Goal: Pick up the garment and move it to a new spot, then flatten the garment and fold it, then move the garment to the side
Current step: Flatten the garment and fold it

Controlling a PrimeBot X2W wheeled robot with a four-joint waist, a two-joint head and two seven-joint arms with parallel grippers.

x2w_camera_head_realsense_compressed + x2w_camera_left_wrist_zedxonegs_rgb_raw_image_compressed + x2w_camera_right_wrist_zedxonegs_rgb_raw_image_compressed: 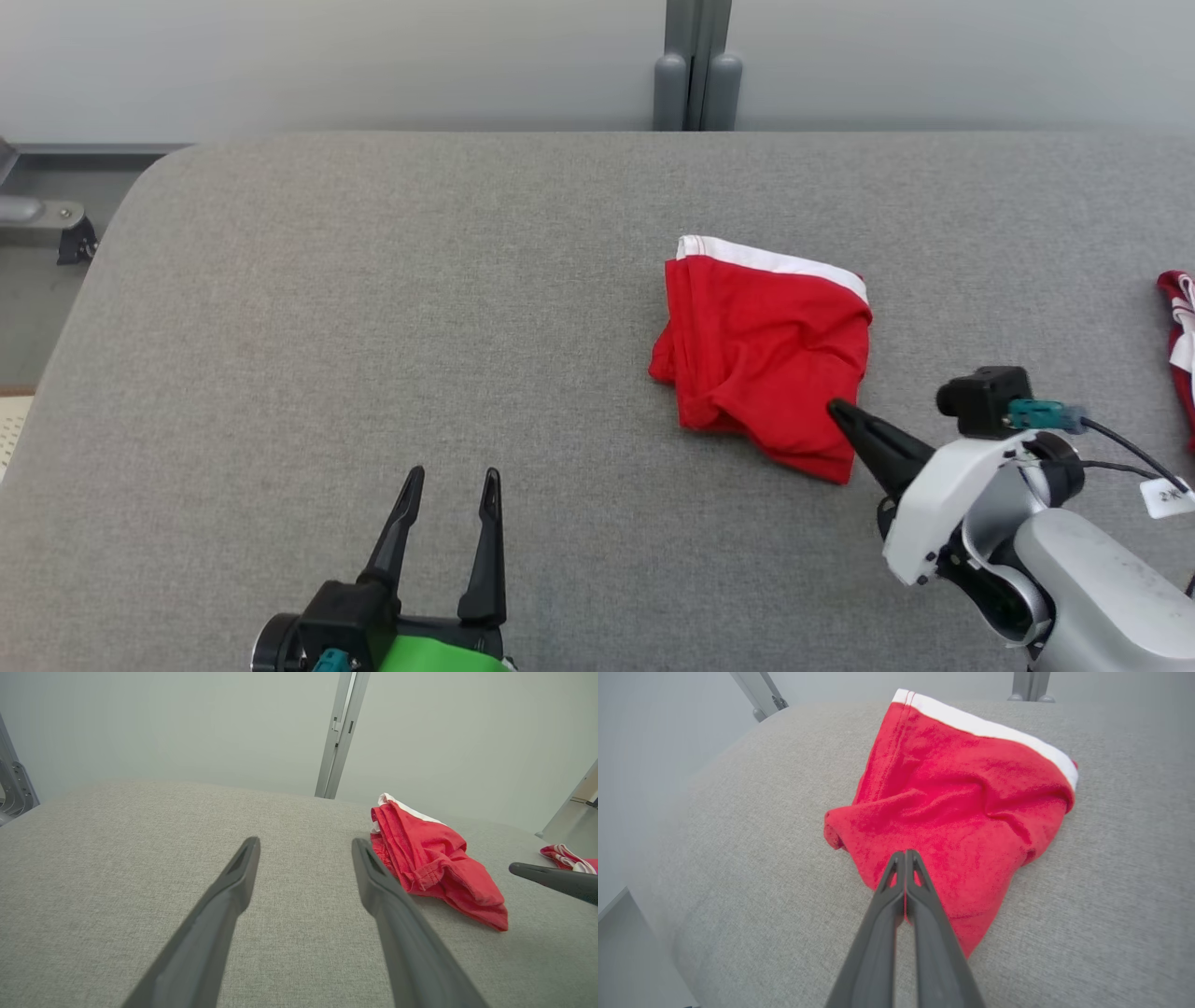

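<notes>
The garment (766, 345) is red with a white band along its far edge and lies in a loose, creased bundle on the grey table, right of the middle. My right gripper (833, 407) is shut, and its tips hover over the garment's near right corner. In the right wrist view the closed tips (905, 854) point at the red cloth (952, 798) with nothing pinched between them. From the left wrist the garment (430, 868) lies crumpled, and the right gripper (514, 868) stands apart from it. My left gripper (451, 476) is open and empty near the front edge, well left of the garment.
Another red and white cloth (1178, 345) lies at the table's far right edge. The grey fabric table (373, 280) has a rounded back left corner with floor beyond it. A grey post (695, 65) stands behind the table's back edge.
</notes>
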